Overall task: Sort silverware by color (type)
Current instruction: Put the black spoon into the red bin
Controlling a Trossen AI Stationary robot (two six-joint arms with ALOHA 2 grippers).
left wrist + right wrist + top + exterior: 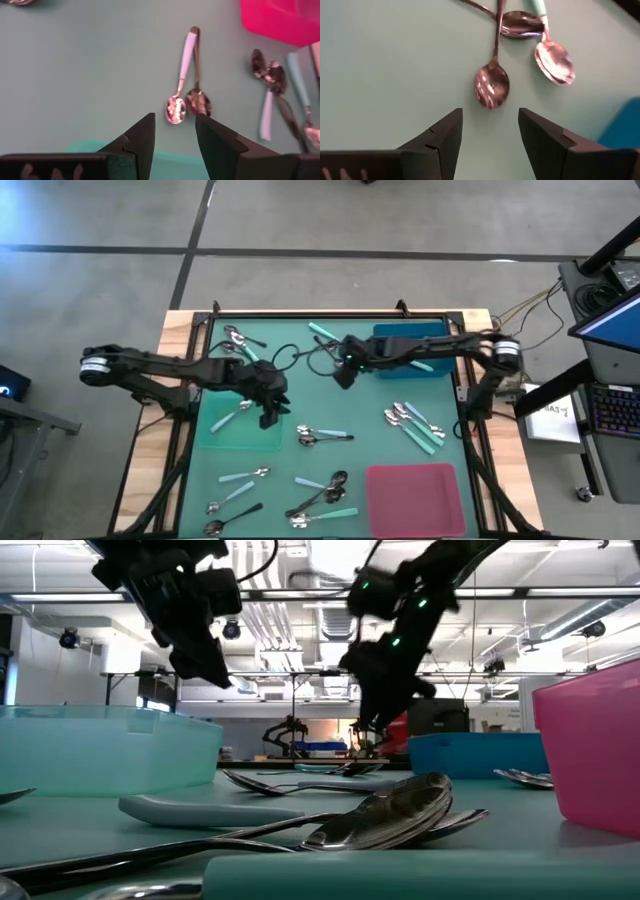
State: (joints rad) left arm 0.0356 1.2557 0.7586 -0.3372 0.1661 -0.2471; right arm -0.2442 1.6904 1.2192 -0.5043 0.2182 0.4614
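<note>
Right pincer hangs open, empty, over a dark spoon crossing another dark spoon beside the blue tray; closing may drag both. Farther off, left pincer, also open, faces a pale-blue-handled spoon against a dark one.

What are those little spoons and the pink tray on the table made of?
Spoons: the bowls look like polished metal, since they mirror the lights; the pale blue handles look like matte plastic or a coating, hard to say which. Pink tray: probably molded plastic, judging by its even colour, rounded corners and soft sheen.
</note>
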